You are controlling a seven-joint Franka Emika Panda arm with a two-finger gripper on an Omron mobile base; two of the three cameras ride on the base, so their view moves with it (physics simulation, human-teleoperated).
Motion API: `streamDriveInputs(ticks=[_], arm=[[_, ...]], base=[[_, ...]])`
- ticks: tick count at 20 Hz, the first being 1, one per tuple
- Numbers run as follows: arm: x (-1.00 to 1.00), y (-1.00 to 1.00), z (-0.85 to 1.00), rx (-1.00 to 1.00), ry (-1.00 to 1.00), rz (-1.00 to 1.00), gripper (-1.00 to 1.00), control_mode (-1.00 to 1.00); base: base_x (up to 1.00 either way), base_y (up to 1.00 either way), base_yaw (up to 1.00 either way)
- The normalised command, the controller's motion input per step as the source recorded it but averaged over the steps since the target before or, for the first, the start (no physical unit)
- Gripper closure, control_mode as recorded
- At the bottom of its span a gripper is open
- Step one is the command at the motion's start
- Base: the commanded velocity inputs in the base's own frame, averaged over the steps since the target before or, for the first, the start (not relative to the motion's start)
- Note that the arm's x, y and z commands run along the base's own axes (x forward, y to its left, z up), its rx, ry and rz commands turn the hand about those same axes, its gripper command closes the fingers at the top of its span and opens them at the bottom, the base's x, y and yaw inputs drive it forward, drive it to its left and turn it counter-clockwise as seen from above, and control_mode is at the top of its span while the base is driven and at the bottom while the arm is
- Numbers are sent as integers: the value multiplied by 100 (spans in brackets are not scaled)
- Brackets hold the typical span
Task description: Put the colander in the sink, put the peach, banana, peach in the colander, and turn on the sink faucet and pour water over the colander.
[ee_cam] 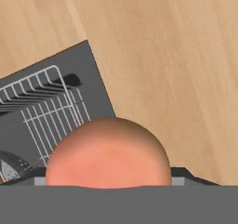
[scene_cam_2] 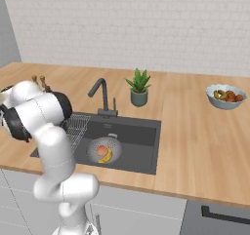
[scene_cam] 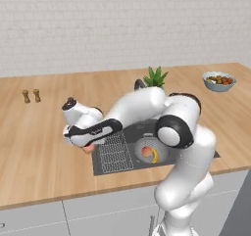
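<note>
The hand (scene_cam: 88, 144) grips a peach (ee_cam: 108, 154), probably bound for the colander (scene_cam_2: 104, 149), which sits in the sink (scene_cam_2: 141, 129) holding a peach and the banana (scene_cam_2: 107, 155), at 3 o'clock of the rack (scene_cam: 115, 152).

A round orange-pink peach (ee_cam: 109, 154) sits right between the jaws, over the counter beside the sink's (ee_cam: 95, 81) edge. Off to the jaws' side, the silvery colander (scene_cam: 151, 152) rests in the sink, holding another peach (scene_cam: 146, 152) and the yellow banana (scene_cam: 155, 156).
</note>
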Motion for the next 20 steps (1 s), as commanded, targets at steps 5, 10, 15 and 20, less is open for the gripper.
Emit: streamDriveInputs(ticks=[5, 10, 15, 20], arm=[[-2, -84, 79, 4, -3, -48, 100, -100], [0, -50, 55, 1, -9, -61, 100, -100], [0, -15, 23, 0, -5, -79, 100, -100], [0, -13, 27, 0, -6, -80, 100, -100]], base=[[0, 0, 0], [0, 0, 0], [0, 0, 0], [0, 0, 0]])
